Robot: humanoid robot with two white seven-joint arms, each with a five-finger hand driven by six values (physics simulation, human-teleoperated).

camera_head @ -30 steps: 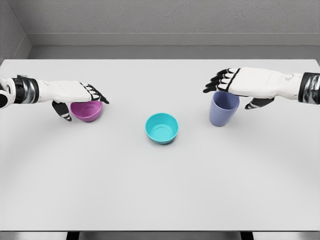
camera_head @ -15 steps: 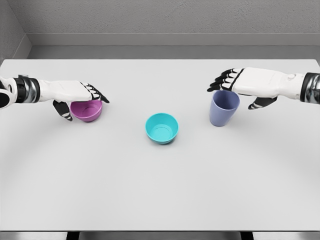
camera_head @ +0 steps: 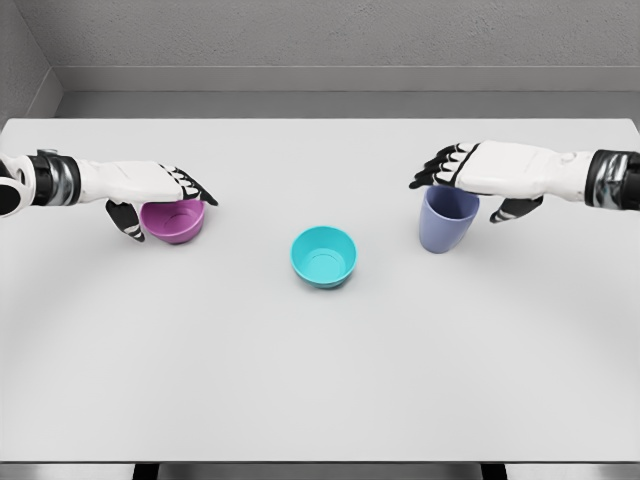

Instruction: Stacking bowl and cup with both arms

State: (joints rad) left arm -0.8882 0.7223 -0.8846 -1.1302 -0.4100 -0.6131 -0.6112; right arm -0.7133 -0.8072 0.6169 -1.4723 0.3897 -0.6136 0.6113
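— Where's the cup (camera_head: 447, 219)?
— Upright, mouth up, near the tabletop (camera_head: 320, 380)'s right edge; right hand (camera_head: 478, 172) spread above it.
— Bowls?
— Teal bowl (camera_head: 324, 256) central; left hand (camera_head: 150, 190) loosely cups the purple bowl (camera_head: 174, 221).

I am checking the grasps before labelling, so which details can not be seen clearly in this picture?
- Head view: the far rim of the purple bowl is hidden under the left hand; contact unclear.
- Head view: the right hand covers the back rim of the blue cup; grip unclear.
- Both forearms are cut off by the picture edges.
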